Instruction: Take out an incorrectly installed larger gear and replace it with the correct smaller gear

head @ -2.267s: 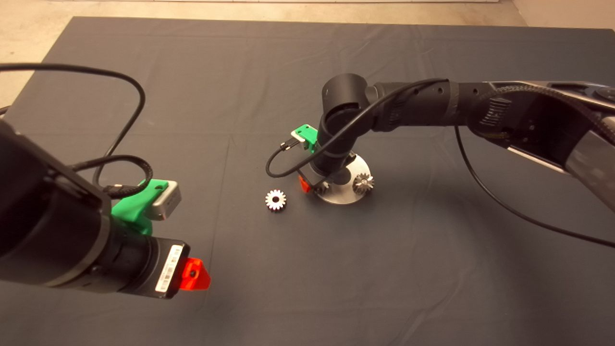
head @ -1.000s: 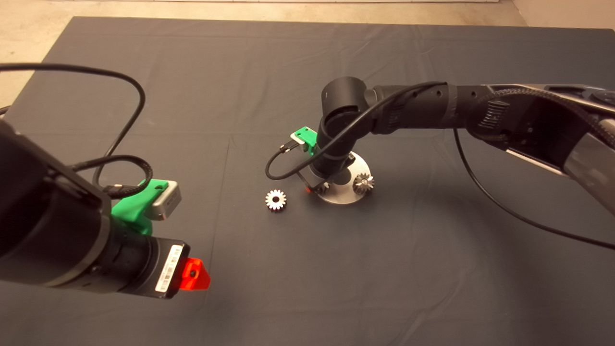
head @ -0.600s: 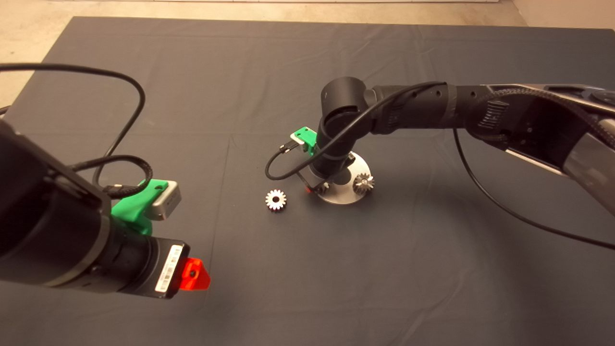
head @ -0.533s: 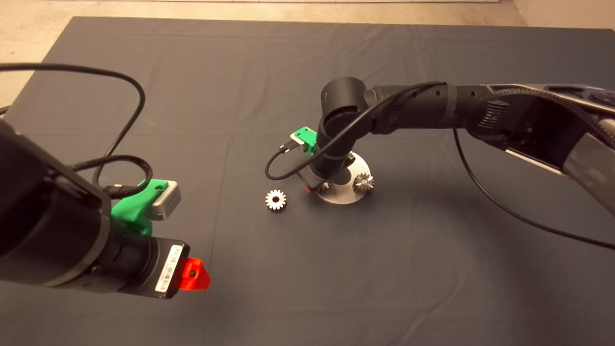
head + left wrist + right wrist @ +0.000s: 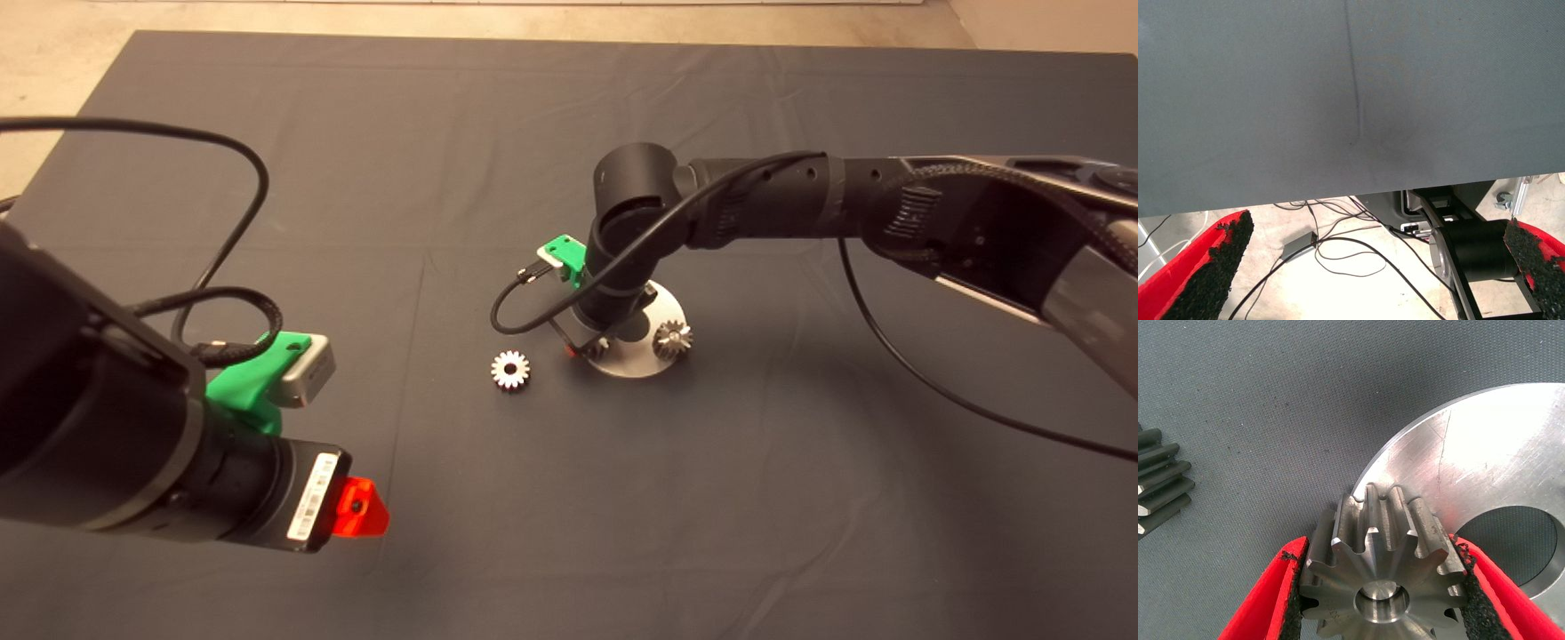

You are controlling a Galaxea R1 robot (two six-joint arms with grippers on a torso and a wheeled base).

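A: What is the right green gripper with red fingers (image 5: 1379,587) doing?

B: It is pressing its black pads (image 5: 1293,587) against both sides of the larger gear, a steel gear with straight teeth (image 5: 1382,570), which is sitting at the edge of the round brushed-metal base plate (image 5: 1498,460) on the dark grey mat (image 5: 373,178).

A: And the smaller gear?

B: The small bright silver straight-toothed gear (image 5: 510,370) is lying flat on the mat, just beside the plate. Another dark toothed gear (image 5: 673,339) is standing on the plate's far side.

A: The left gripper (image 5: 1378,267)?

B: It is hanging wide open, holding nothing, over the mat's near-left edge.
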